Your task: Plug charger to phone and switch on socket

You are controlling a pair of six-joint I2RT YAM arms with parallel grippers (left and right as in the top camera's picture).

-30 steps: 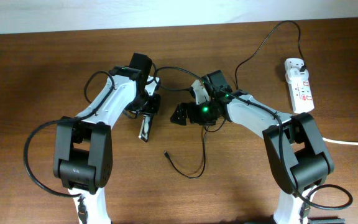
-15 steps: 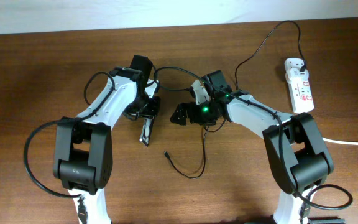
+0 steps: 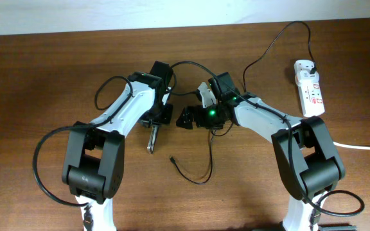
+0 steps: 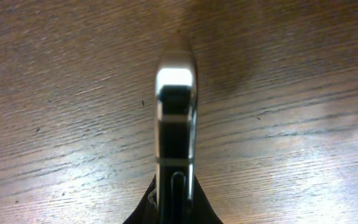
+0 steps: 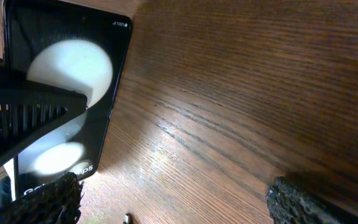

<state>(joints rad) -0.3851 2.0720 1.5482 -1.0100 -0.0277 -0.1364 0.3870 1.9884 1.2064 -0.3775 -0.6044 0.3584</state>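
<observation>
- The phone [image 3: 151, 138] is near the middle of the wooden table [image 3: 44, 77], about halfway between the far and near edges and slightly left of centre.
- The left gripper [image 3: 155, 120] has its fingers clamped on the phone. In the left wrist view the phone [image 4: 176, 106] shows edge-on as a thin silvery strip coming out from between the dark fingers [image 4: 146, 208].
- In the right wrist view the phone's glossy screen [image 5: 67, 68] shows two round white reflections and tiny white text at each end. A slatted black finger [image 5: 23, 118] of the left gripper lies across it.
- The right gripper [image 3: 186, 119] is just beside the phone on its right. Its fingers [image 5: 303, 202] are spread wide apart over bare wood, with nothing between them.
- The charger [image 3: 262, 54] is a thin black cable. One end meets the far end of the socket [image 3: 308, 86], and the cable arcs toward the far edge and passes under the right arm.
- The cable then loops on the table toward the near edge. Its small tip [image 3: 171, 158] lies loose near the phone, not touching it.
- The socket is a white strip with red marks, lying near the far right corner. Whether its switch is on cannot be told.
- A thick white cord [image 3: 365, 147] runs off the right edge.
</observation>
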